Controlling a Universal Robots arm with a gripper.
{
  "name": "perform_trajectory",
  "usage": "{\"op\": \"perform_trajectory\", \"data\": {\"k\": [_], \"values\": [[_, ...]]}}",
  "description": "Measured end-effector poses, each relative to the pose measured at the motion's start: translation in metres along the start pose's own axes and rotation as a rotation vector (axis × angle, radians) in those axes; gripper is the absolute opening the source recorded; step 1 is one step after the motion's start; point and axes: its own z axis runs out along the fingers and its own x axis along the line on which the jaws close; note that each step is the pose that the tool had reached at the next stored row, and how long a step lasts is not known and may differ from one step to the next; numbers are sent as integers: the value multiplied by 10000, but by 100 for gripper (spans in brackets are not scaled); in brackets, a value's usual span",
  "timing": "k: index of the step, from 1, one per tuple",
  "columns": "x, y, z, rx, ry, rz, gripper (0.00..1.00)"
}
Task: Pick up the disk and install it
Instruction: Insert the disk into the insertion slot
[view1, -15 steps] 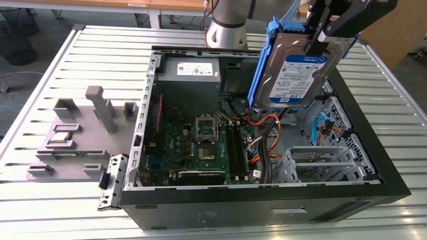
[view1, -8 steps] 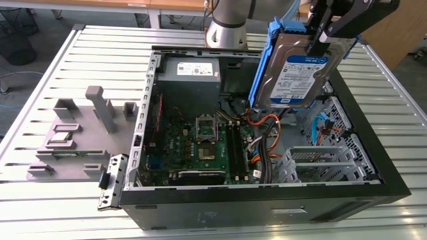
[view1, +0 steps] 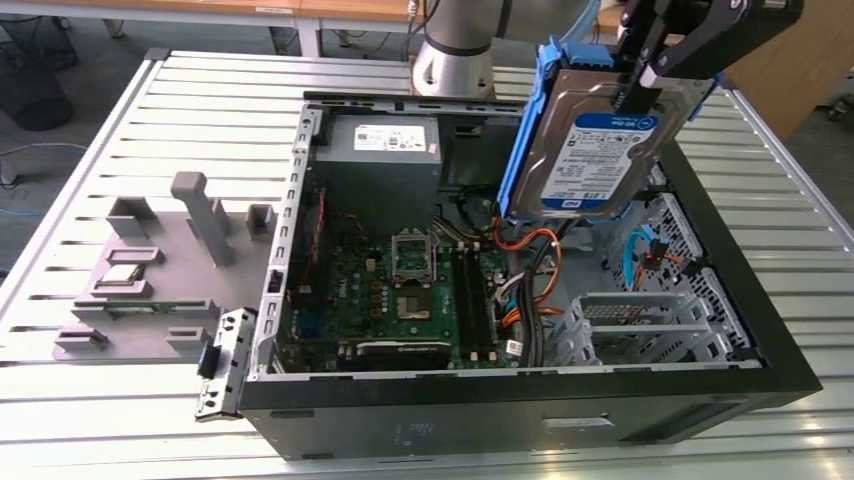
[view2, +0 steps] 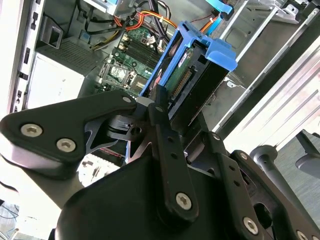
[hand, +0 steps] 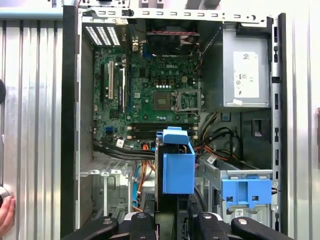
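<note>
Gripper is clamping the disk and holding it in the air above the open computer case, over the side on the exterior view's right. The disk's long axis is running near vertical, leaning a little, with the white-and-blue label facing the exterior camera. It is a flat silver metal slab with a blue plastic frame wrapping its edges. In the second wrist view the blue handle end of the disk is pointing away from the black fingers, down toward the case. A row of gold pins is showing on one edge there. The case is a black box holding a green circuit board, a grey power unit, orange cables and a perforated silver drive cage. The ribbed metal table is carrying a grey plastic fixture. The gripper's upper part is being cut off at the frame edge. In the first wrist view, part of a hand is sitting at the picture's edge.
</note>
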Motion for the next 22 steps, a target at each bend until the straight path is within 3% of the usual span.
{"op": "perform_trajectory", "data": {"k": [22], "values": [[63, -3, -3, 0, 0, -1, 35]]}}
